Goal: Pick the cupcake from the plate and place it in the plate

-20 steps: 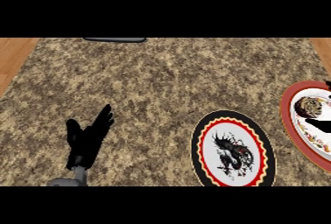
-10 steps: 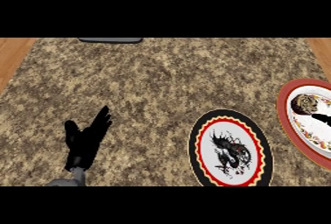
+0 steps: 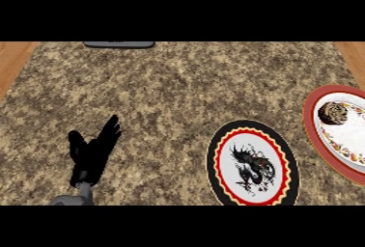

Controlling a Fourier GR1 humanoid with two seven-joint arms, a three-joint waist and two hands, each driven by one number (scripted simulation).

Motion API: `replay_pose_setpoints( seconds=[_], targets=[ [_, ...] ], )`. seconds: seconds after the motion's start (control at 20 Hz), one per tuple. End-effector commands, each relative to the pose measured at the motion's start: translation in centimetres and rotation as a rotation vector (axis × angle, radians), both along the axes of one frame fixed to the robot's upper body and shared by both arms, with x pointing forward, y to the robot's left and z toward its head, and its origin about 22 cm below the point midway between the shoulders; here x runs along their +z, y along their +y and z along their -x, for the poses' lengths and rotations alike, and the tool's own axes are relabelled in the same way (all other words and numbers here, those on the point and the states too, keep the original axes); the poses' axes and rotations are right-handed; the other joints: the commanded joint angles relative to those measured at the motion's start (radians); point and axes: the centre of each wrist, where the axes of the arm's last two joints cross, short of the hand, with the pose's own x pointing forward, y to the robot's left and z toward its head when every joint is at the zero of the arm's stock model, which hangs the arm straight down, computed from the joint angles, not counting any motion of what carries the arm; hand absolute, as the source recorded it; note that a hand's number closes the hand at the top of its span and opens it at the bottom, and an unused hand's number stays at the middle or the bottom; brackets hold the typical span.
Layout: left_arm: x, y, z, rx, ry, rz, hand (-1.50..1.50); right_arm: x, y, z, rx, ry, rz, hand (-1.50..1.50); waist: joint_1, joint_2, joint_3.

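On the speckled brown stone table (image 3: 178,96), seen from the head view, two round plates lie toward the right. At the right edge sits a white plate with a red rim (image 3: 314,130), partly cut off by the view's border, and the small brown cupcake (image 3: 332,113) rests on its upper part. Just beside it, lower and more central, lies a black-rimmed plate with a red and yellow ring and a dark dragon figure (image 3: 252,164); nothing sits on it. Well apart at the lower left, the black left hand (image 3: 91,155) rests released, fingers straight and pointing up, holding nothing. A dark grey flat object (image 3: 119,44) lies at the table's far edge.
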Motion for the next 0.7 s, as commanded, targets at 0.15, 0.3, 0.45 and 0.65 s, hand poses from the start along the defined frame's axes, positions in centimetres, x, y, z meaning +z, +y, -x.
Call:
replay_pose_setpoints(
  seconds=[0.15, 0.3, 0.45, 0.65],
  targets=[
    [0.6, 1.5, 0.3, 0.026, 0.005, -0.002, 0.00, 0.6, -3.4, 5.4, 0.189, 0.007, -0.065, -1.50, -0.018, -0.008, 0.002],
    [-1.0, 0.8, 1.2, 0.024, 0.016, 0.002, 0.00, 1.3, -3.7, 5.7, 0.206, 0.030, -0.025, -1.50, -0.015, -0.006, 0.001],
    [-0.9, 1.2, 1.4, 0.045, 0.022, 0.000, 0.00, 0.1, -3.9, 7.7, 0.210, 0.031, 0.030, -1.50, -0.022, -0.008, 0.003],
    [-1.2, 0.8, 1.4, 0.031, 0.024, -0.017, 0.00, 0.1, -4.4, 9.1, 0.220, 0.055, 0.064, -1.50, -0.028, -0.011, 0.001]
  ],
)
